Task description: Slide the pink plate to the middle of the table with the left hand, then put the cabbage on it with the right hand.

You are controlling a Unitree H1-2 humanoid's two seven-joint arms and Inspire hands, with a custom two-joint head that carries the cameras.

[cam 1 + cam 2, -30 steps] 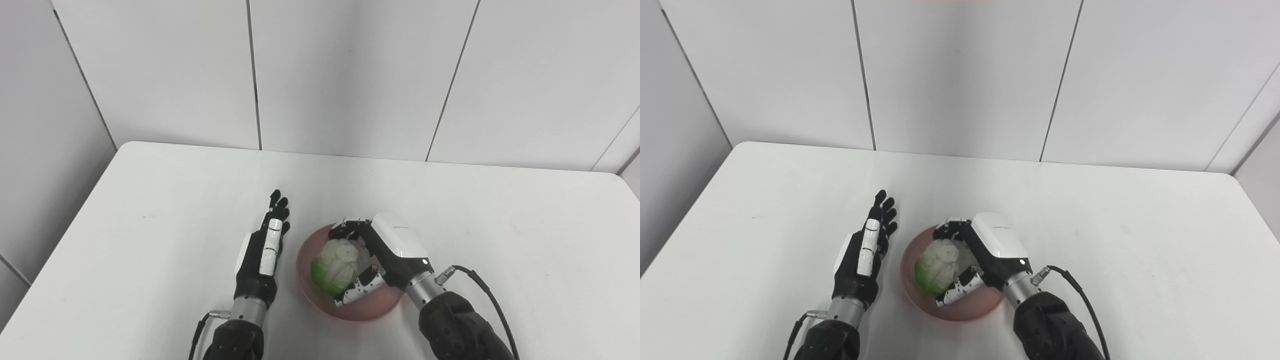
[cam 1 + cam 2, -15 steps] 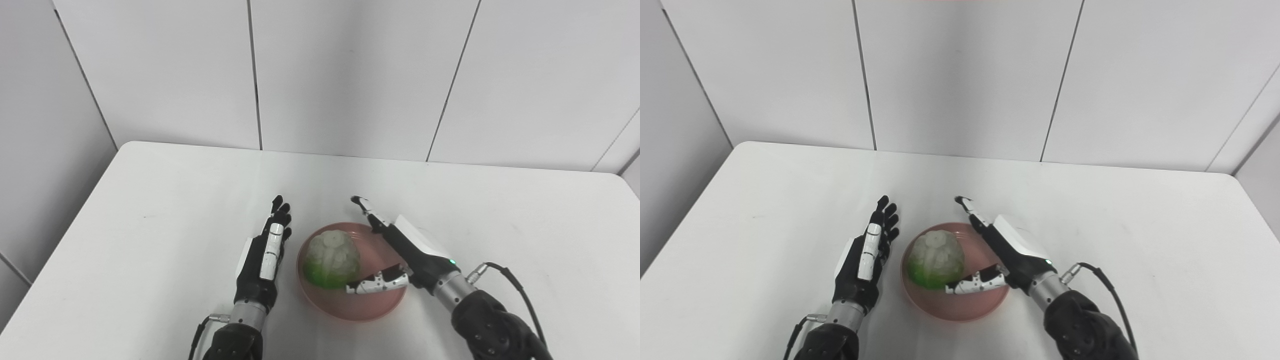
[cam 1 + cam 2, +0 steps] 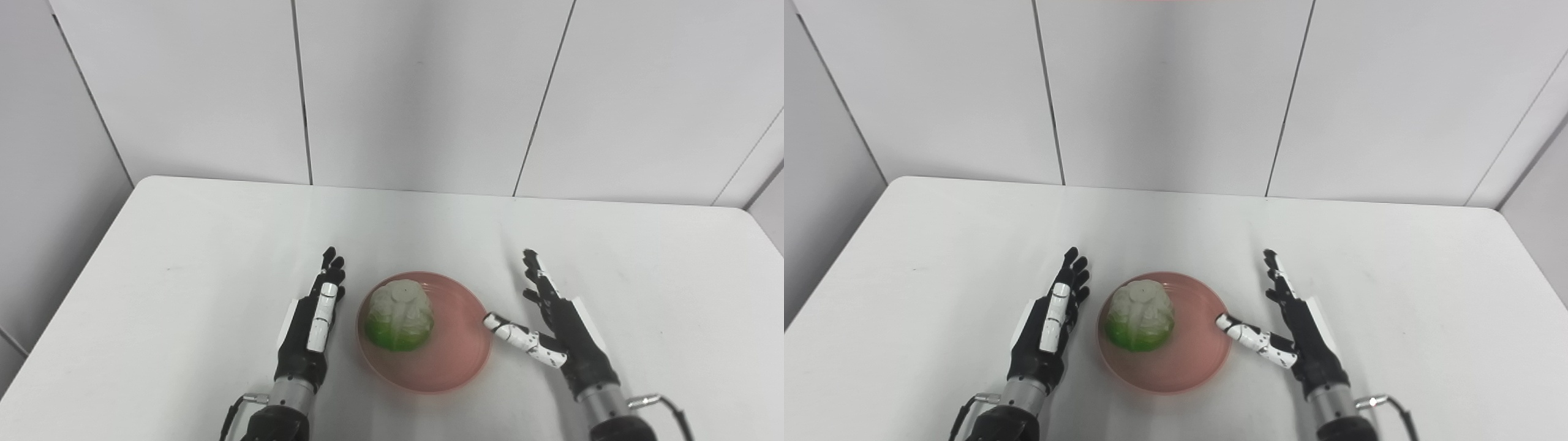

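Observation:
The pink plate (image 3: 450, 361) lies on the white table near its front middle. A cabbage (image 3: 399, 315), white on top and green at its base, rests on the plate's left half. My right hand (image 3: 560, 329) is open to the right of the plate, fingers spread and pointing away, with its thumb reaching toward the plate's right rim. My left hand (image 3: 311, 327) is open just left of the plate, fingers straight and pointing away, touching nothing. In the right eye view the cabbage (image 3: 1140, 323) sits between the two hands.
The white table (image 3: 184, 257) stretches wide on both sides and behind the plate. Grey wall panels (image 3: 416, 92) close it off at the back. A cable (image 3: 670, 407) runs from my right wrist at the bottom edge.
My right hand let go of the cabbage, opened, and drew back to the right off the plate. The cabbage stays on the plate. The left hand holds its place; the camera shifted slightly.

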